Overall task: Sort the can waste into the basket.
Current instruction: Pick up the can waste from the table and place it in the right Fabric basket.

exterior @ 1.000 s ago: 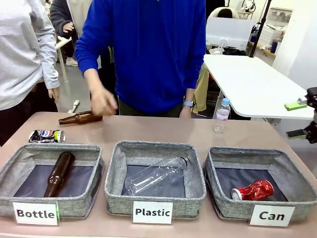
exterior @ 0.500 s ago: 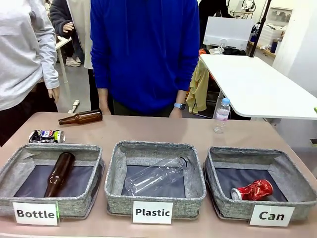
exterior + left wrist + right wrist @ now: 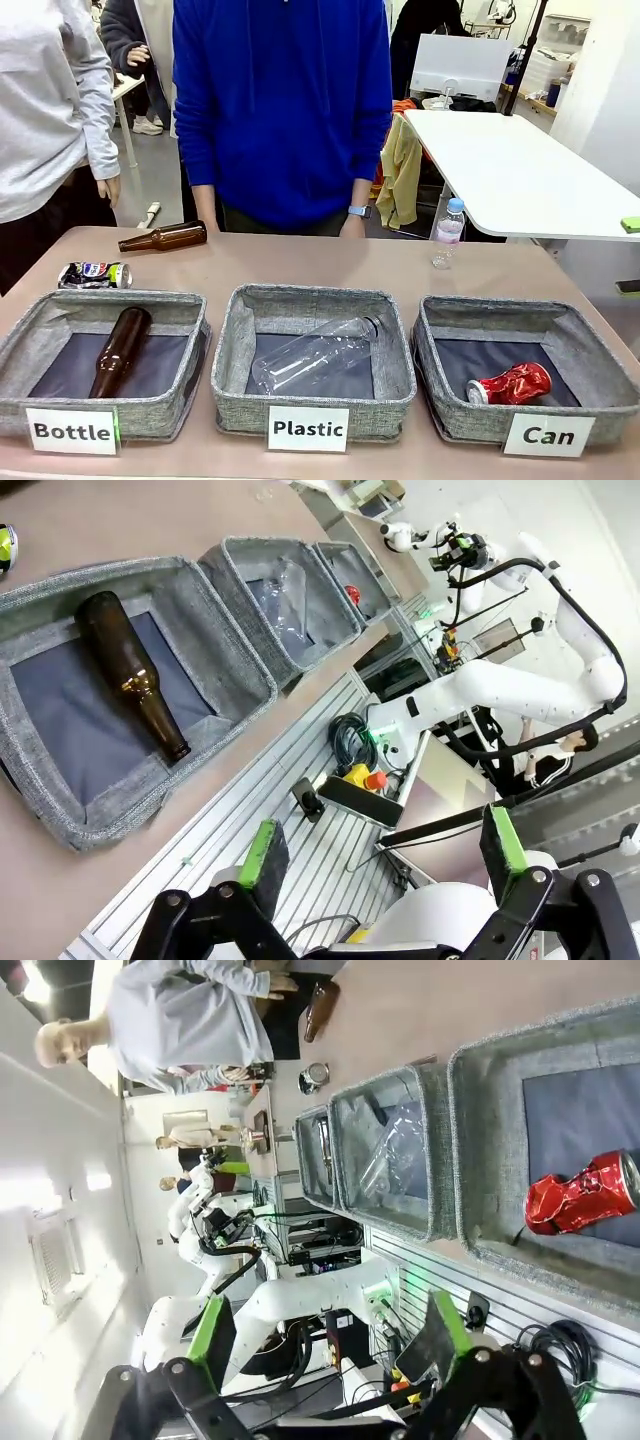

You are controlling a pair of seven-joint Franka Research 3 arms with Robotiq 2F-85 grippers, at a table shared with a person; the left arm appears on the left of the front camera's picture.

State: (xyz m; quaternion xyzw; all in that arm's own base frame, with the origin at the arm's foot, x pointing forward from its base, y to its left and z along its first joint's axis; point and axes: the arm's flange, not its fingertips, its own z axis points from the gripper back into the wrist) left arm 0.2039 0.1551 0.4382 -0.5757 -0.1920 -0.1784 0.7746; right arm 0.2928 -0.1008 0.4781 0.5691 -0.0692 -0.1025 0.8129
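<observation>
The grey basket labelled "Can" (image 3: pixel 520 312) stands at the front right with a crushed red can (image 3: pixel 510 384) lying in it. A second crushed can (image 3: pixel 95 274), black and lime-green with print, lies on the table behind the "Bottle" basket. In the right wrist view my right gripper (image 3: pixel 327 1332) is open and empty, held off the table's edge, with the red can (image 3: pixel 580 1195) and its basket (image 3: pixel 480 1160) ahead. My left gripper (image 3: pixel 383 850) is also open and empty, off the table's near side, far from the Can basket (image 3: pixel 372 568).
The "Bottle" basket (image 3: pixel 60 305) holds a brown bottle (image 3: pixel 118 350); the "Plastic" basket (image 3: pixel 310 295) holds a clear bottle (image 3: pixel 315 355). Another brown bottle (image 3: pixel 163 237) and a small water bottle (image 3: pixel 448 233) rest on the far side of the table. A person in blue (image 3: pixel 285 110) stands opposite.
The person let go of the brown bottle on the table and drew the hand back. My right gripper slid out toward the right edge of the front view.
</observation>
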